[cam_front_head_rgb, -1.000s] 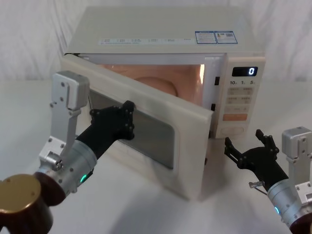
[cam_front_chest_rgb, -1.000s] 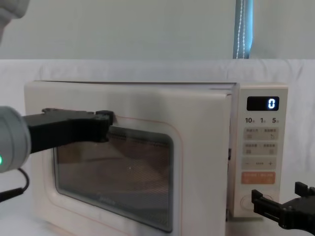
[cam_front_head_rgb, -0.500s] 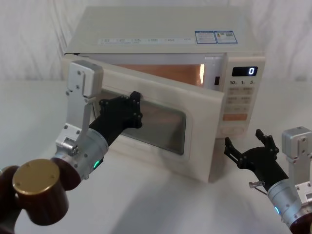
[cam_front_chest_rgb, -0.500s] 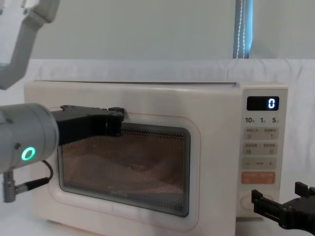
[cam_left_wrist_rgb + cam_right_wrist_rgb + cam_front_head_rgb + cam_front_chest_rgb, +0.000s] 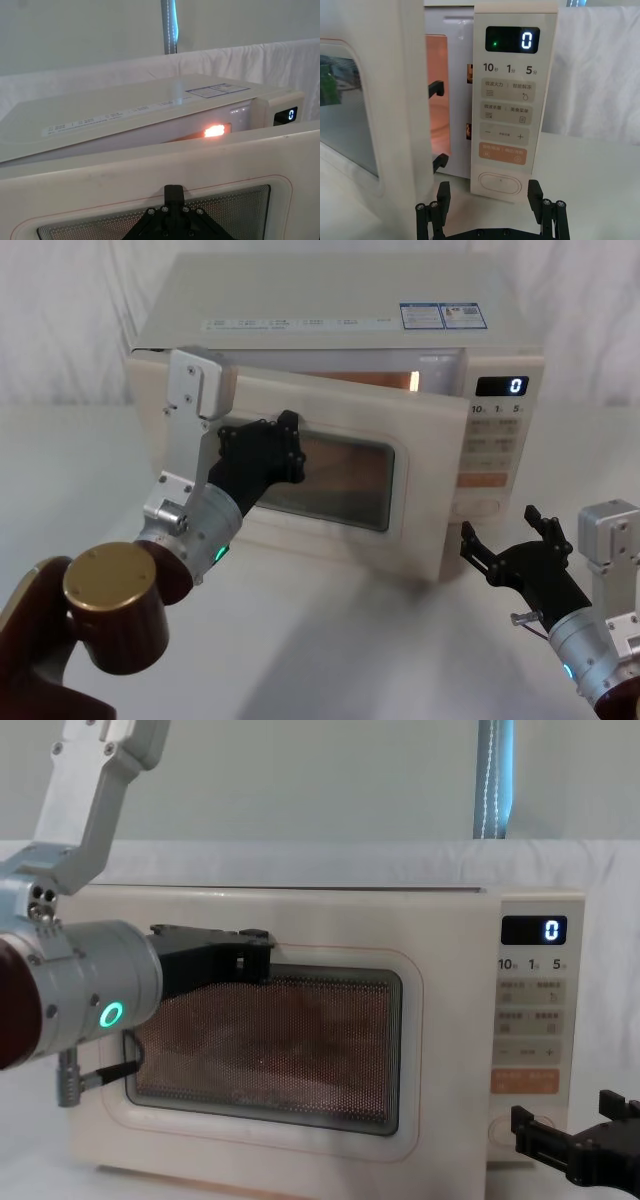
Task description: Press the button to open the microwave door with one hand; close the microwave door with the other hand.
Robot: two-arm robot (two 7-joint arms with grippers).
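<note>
The microwave door (image 5: 352,478) stands slightly ajar, with the lit orange cavity (image 5: 350,379) showing over its top edge. My left gripper (image 5: 286,448), shut, rests its tip against the upper edge of the door's window (image 5: 300,1050), as the left wrist view shows (image 5: 173,192). In the right wrist view the door (image 5: 395,100) stands off from the control panel by a narrow gap. The button (image 5: 500,183) is the wide oval key at the panel's bottom (image 5: 478,508). Low in front of it, my right gripper (image 5: 489,189) hangs open, touching nothing (image 5: 500,526).
The microwave (image 5: 330,310) sits on a white-draped table (image 5: 330,640). Its display (image 5: 512,40) reads 0. Black latch hooks (image 5: 436,88) stick out from the door's free edge toward the cavity. Bare table lies in front and to the right.
The door has swung most of the way shut, carried by my left gripper pushing forward and to the right. My right arm has stayed still.
</note>
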